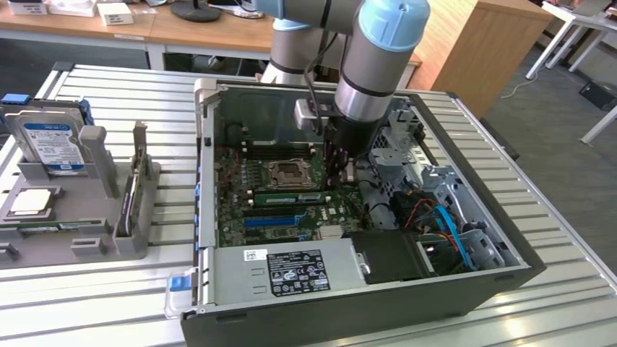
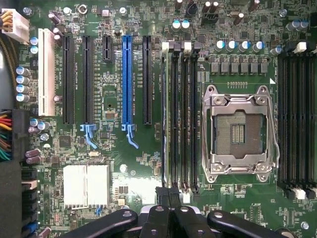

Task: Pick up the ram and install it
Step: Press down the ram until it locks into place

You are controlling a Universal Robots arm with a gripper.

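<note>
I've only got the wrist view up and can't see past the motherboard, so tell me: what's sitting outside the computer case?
Observer: A grey holder stands on the slatted table, on the exterior view's left of the case, with a hard drive upright in it.
Operator: And how does the arm come in?
Observer: The arm reaches down from above into the open case, with its gripper low over the motherboard, beside the CPU socket.
</note>
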